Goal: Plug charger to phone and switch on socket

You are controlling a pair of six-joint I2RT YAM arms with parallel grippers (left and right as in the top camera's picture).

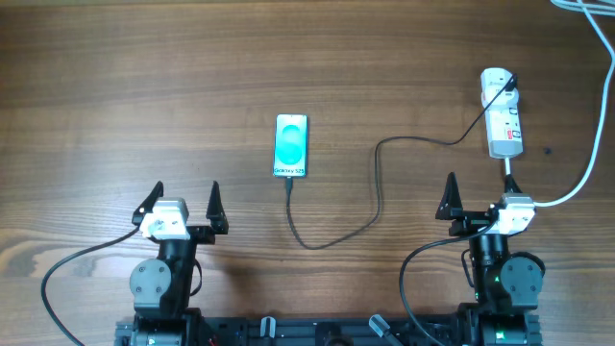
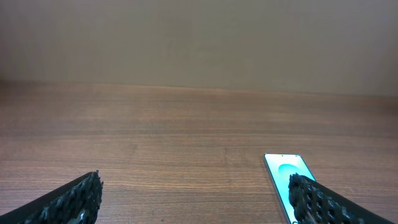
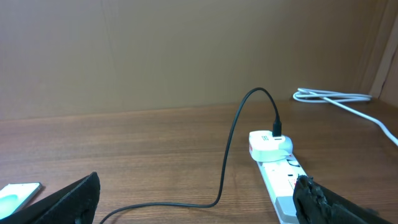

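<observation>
The phone (image 1: 291,146) with a teal-green screen lies flat at the table's middle; it also shows in the left wrist view (image 2: 284,174) and at the edge of the right wrist view (image 3: 15,195). The charger, a thin black cable (image 1: 377,192), curves from the phone's bottom edge, where its tip sits against the phone, to a white adapter on the socket (image 1: 502,120); both show in the right wrist view, cable (image 3: 231,149) and socket (image 3: 281,174). My left gripper (image 1: 183,204) is open and empty, left of the phone. My right gripper (image 1: 478,195) is open and empty, just below the socket.
A thicker white cord (image 1: 586,173) runs from the socket's near end past my right gripper and up along the table's right edge; its far loop shows in the right wrist view (image 3: 336,98). A plain wall stands behind the table.
</observation>
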